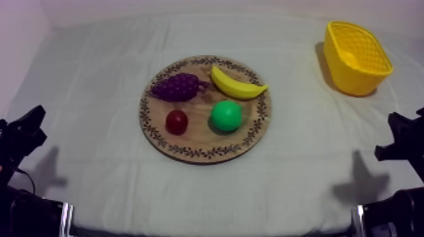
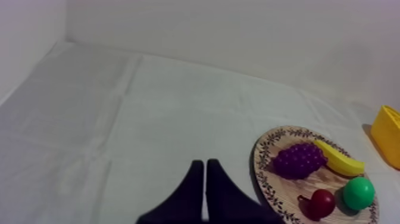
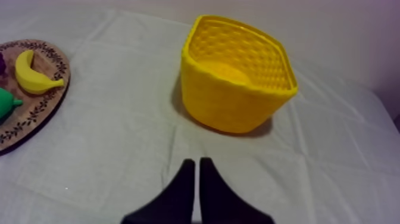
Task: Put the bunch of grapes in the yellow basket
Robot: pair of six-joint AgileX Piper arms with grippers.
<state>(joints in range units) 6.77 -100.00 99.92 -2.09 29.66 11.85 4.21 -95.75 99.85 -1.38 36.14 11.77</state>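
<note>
I take the wooden board (image 1: 205,142) as my reference, lying on the grey-white cloth (image 1: 94,94). The bunch of grapes (image 1: 178,87) lies on the board, on its far left part in the top view, untouched by either arm. Just beside it, on the board's far right part, lies the banana (image 1: 235,84). The small red fruit (image 1: 176,121) sits on the board's near left part, directly on the near side of the grapes. The green pear (image 1: 226,116) sits to the right of the red fruit, below the banana.

The yellow basket (image 1: 353,79) stands upright, well apart from the board, beyond its far right edge, and I see nothing inside it.

My left gripper (image 2: 205,162) is raised above the table, well off the board's left edge, its fingers pressed together into a narrow wedge, holding nothing. My right gripper (image 3: 197,161) is raised above the table, well off the board's right edge, likewise closed on nothing and pointing toward the basket.
</note>
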